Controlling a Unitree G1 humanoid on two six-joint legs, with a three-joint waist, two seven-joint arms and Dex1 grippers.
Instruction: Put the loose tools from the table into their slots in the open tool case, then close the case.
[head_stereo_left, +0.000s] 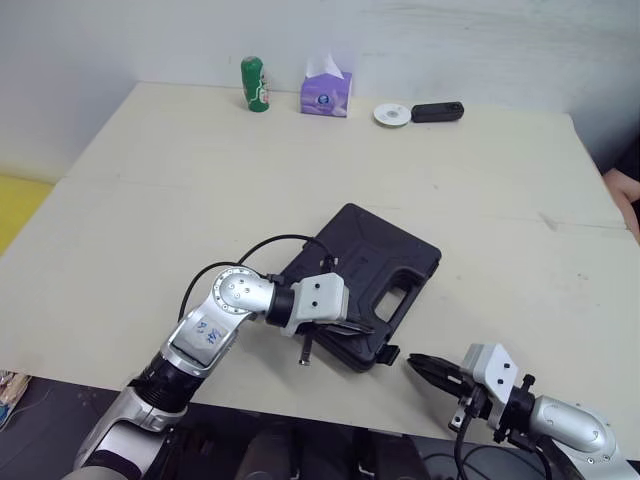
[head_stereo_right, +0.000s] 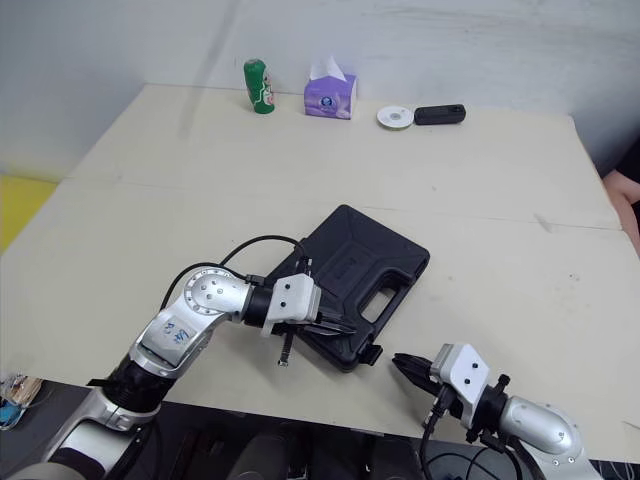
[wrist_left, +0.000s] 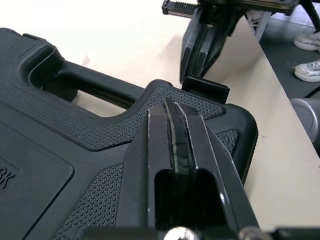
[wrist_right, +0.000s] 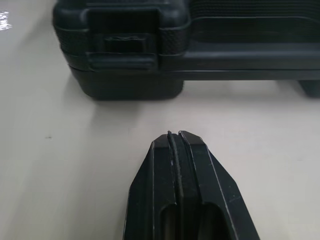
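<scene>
Since the tool case is lying on the table with its lid down, the stowing part is looking done, and the closing mostly so.

- Left gripper: fingers pinched together, gripping nothing, tips bearing on the lid's textured corner beside the carry handle. Contact looks likely in the left wrist view, but I cannot confirm it.
- Right gripper: fingers also pressed together and empty, hovering just off the case's near edge, apart from it and pointing at the latch.
- The latch tab is sticking out from the case's near edge, so I am judging it unfastened.

Remaining, by my reading: snapping that latch home while the lid is being held down. A green bottle and a tissue box are standing well beyond the case.
</scene>
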